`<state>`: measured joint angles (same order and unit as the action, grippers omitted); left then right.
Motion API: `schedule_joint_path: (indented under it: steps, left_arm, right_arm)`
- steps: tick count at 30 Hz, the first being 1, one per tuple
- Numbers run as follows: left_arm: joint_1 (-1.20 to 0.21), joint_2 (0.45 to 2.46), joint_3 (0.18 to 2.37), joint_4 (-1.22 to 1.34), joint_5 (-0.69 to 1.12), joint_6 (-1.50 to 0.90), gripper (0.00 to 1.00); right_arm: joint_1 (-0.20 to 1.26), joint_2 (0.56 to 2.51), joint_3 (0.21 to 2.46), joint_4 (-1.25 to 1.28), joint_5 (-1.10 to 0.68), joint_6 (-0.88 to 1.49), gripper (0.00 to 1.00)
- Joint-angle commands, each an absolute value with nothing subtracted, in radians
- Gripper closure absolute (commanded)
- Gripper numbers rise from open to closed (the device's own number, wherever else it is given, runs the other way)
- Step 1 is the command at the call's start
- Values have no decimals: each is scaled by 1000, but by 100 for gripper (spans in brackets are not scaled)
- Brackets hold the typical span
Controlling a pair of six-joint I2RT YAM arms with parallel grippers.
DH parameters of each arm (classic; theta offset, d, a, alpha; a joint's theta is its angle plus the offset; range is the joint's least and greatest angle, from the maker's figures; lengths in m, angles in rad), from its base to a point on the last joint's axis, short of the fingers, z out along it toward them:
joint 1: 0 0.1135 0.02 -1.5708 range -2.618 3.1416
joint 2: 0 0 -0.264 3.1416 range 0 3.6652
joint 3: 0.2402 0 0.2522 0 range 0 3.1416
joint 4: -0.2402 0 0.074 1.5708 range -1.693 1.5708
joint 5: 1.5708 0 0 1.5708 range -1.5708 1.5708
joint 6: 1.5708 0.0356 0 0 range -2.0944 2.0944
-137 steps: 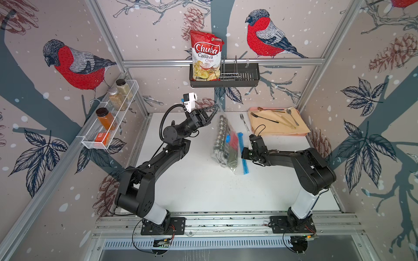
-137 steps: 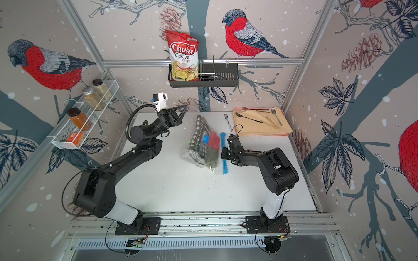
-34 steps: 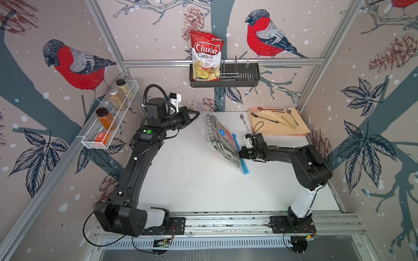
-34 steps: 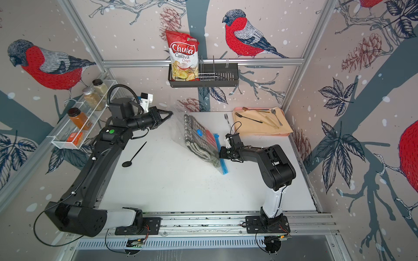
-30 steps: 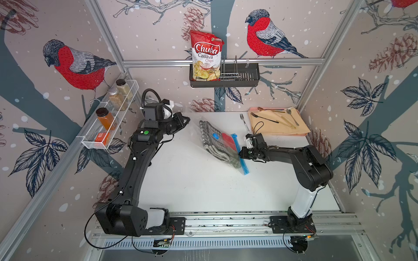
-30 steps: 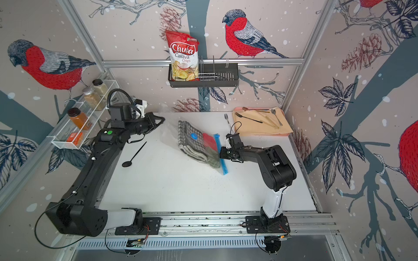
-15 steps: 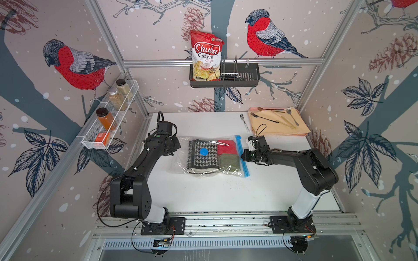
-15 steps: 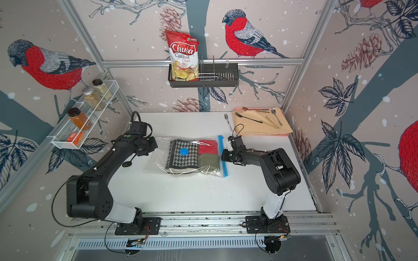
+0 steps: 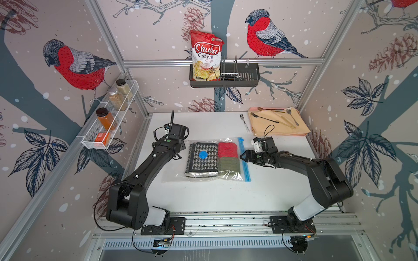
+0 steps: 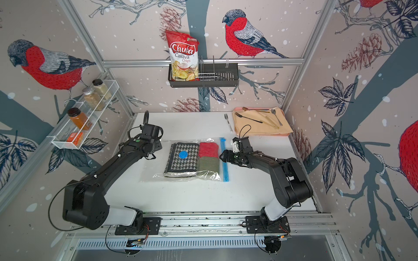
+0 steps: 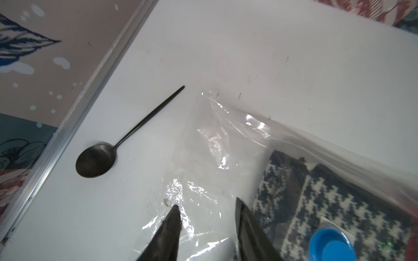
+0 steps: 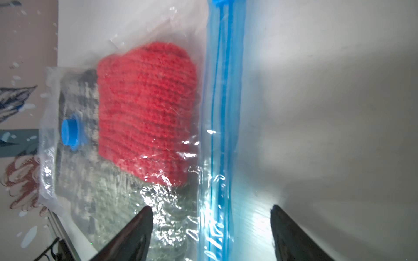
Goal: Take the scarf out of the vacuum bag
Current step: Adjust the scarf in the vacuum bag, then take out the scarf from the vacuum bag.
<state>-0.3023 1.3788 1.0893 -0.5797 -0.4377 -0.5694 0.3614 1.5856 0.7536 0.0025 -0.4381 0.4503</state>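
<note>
The clear vacuum bag (image 9: 174,175) lies flat on the white table in both top views. Inside it, the black-and-white houndstooth scarf (image 9: 201,166) fills the left part, under the round blue valve cap (image 9: 203,155). A red knit piece (image 9: 228,149) and an olive knit piece (image 9: 228,165) lie between the scarf and the light-blue zip strip (image 9: 245,167). My left gripper (image 11: 207,210) is open over the bag's empty clear end, next to the scarf (image 11: 328,203). My right gripper (image 12: 210,210) is open, its fingers on either side of the zip strip (image 12: 217,135).
A black spoon (image 11: 97,160) lies on the table between the bag and the left wall rail. At the back right are a tray with cutlery (image 9: 278,128) and a loose fork (image 9: 244,123). A spice rack (image 9: 108,122) hangs on the left wall and a wire basket (image 9: 237,76) at the back.
The left arm brought the raised bag down flat onto the table. Since then both grippers, which were shut on the bag's two ends, have opened and let go of it.
</note>
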Motion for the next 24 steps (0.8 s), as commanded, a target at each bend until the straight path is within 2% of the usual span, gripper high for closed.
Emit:
schedule_joint_path:
  steps: [1,2,3,4,5,6,7,8,13,14,16,17,19,24]
  left_arm:
    - [-365,1351,1112,-545,-515,-586,51]
    - [-380,1353,1112,-522,-482,-573,51]
    - [-388,1359,1106,-497,-432,-569,52]
    - [-390,1370,1094,-470,-370,-578,57]
    - [-390,1380,1073,-426,-305,-577,68]
    - [-390,1392,1042,-376,-244,-581,85]
    - [-388,1409,1018,-344,-189,-606,97]
    - [-387,1426,1004,-311,-131,-614,100]
    - [-387,1502,919,-169,122,-693,100]
    - [-387,1512,913,-154,147,-702,100]
    - [-388,1527,905,-140,172,-715,100]
    - [-388,1532,905,-139,179,-717,100]
    - [-391,1540,901,-138,187,-721,100]
    - [-400,1552,898,-150,183,-729,93]
  right_arm:
    - [335,1549,751,1,-450,479,21]
    - [329,1547,755,-1,-450,477,24]
    - [324,1550,760,-1,-455,475,32]
    - [321,1557,767,-7,-461,472,48]
    - [320,1564,772,-12,-467,471,66]
    - [320,1572,777,-19,-472,468,81]
    - [319,1573,779,-27,-472,466,93]
    - [317,1568,775,-30,-470,468,100]
    - [277,1451,755,-36,-555,489,100]
    - [272,1425,757,-37,-569,491,95]
    - [262,1375,772,-78,-542,482,83]
    - [257,1364,781,-103,-497,471,81]
    - [239,1362,795,-138,-398,453,79]
    - [186,1472,819,-142,-340,451,75]
